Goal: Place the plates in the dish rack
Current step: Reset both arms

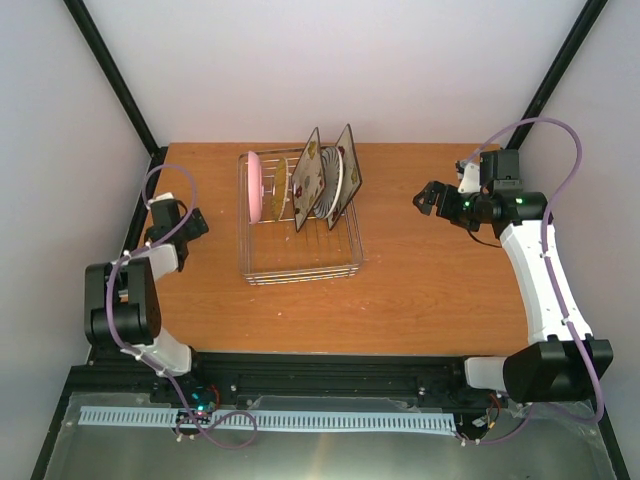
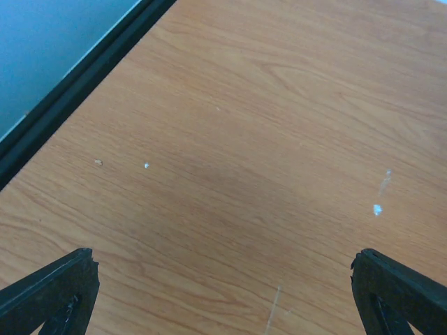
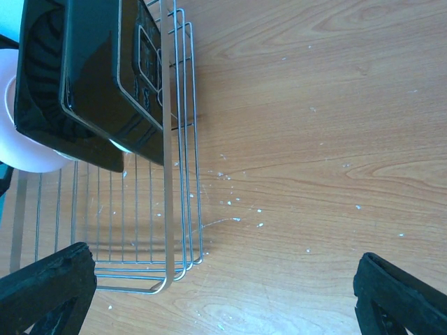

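Brown wooden tabletop [image 1: 430, 300] is bearing a silver wire-mesh dish rack [image 1: 300, 268], five plates [image 1: 310, 175] standing inside.
Left gripper [image 1: 197, 225] and right gripper [image 1: 428, 198] are hanging empty, jaws spread wide.

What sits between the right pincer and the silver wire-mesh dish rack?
Only bare wooden tabletop, seen from the top view; the right pincer hangs open, clear of the dish rack.

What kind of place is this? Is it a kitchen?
Probably a robot test booth, not a kitchen: a left arm and a right arm bolted to a wooden table, plain white walls in a black frame, and only a dish rack of plates.
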Available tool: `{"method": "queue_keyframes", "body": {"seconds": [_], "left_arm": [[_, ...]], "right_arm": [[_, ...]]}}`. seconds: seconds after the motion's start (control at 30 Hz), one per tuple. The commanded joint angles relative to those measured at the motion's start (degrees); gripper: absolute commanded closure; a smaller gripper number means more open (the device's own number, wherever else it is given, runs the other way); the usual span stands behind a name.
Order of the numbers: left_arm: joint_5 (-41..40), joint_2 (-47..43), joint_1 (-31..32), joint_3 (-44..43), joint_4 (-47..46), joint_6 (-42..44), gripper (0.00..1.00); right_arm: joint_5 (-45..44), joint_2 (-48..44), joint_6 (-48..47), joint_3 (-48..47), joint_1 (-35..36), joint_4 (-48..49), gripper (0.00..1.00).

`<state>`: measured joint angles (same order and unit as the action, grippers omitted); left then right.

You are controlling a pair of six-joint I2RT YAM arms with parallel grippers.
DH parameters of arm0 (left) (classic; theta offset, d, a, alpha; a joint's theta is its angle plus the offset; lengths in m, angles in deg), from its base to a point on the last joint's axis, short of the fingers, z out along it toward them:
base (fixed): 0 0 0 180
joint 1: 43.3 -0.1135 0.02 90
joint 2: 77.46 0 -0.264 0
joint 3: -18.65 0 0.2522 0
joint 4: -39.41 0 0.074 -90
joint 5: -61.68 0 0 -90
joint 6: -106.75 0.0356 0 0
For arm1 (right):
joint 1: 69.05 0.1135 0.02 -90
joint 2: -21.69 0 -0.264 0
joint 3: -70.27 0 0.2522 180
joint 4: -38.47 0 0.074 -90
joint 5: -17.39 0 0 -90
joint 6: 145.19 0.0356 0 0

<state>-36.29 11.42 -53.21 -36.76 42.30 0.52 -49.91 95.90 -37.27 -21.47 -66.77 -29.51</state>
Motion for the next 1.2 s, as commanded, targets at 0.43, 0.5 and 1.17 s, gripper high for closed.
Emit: {"method": "queue_keyframes", "body": {"seconds": [0.43, 0.5, 1.17], "left_arm": [[13.8, 6.2, 0.9, 1.0, -20.2, 11.0, 0.00], [15.2, 4.7, 0.9, 4.5, -24.7, 11.4, 0.00], [29.6, -1.0, 3.4, 28.3, -62.5, 20.4, 0.00]], "right_arm": [[-9.4, -5.7, -0.3, 9.9, 0.1, 6.3, 0.00], [-8.3, -6.7, -0.1, 11.7, 0.1, 9.3, 0.00], [-10.9, -14.6, -2.6, 26.4, 0.0, 26.8, 0.00]]}}
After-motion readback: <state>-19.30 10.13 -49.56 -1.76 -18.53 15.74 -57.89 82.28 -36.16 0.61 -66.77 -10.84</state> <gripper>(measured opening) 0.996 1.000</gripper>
